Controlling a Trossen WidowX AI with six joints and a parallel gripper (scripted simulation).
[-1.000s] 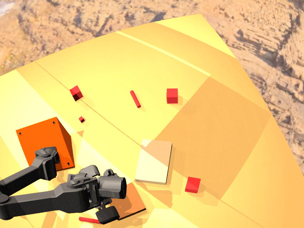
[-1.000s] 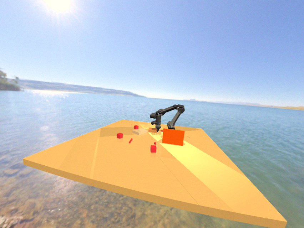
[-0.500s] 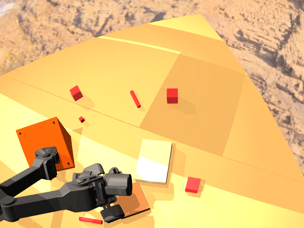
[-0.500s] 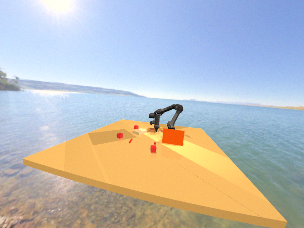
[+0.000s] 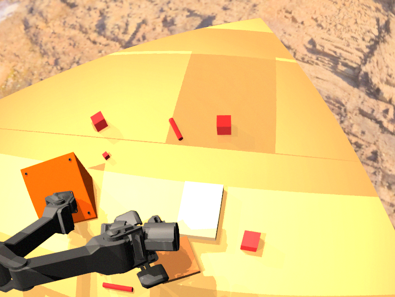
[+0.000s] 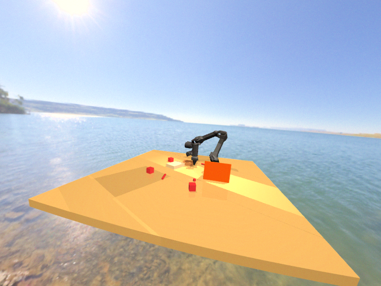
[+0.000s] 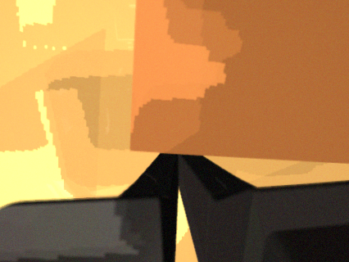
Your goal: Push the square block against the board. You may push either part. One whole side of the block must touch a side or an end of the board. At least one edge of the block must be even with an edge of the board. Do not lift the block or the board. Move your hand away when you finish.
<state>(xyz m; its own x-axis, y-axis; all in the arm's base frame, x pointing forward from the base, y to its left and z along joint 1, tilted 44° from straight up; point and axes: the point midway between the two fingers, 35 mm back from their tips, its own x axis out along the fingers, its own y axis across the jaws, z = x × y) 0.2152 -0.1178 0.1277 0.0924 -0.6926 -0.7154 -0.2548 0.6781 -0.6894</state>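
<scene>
The square block [image 5: 180, 260] [image 6: 188, 163] [image 7: 246, 82] is a thin brown-orange tile lying flat, partly under my arm. The board [image 5: 200, 207] [image 6: 174, 165] is a white rectangular slab just beyond it. The block sits turned at an angle to the board, with its far corner close to the board's near end; I cannot tell whether they touch. My gripper [image 5: 153, 276] [image 6: 194, 162] [image 7: 175, 153] is shut and empty. It points down at the table, with its tips at the block's near edge in the wrist view.
An orange box [image 5: 54, 182] [image 6: 217, 172] stands at the arm's base. Red cubes lie at the back left [image 5: 98, 120], back middle [image 5: 223, 124] and right of the board [image 5: 250, 240], plus a tiny one [image 5: 105, 155]. Red rods lie at the back [image 5: 175, 128] and front [image 5: 117, 287].
</scene>
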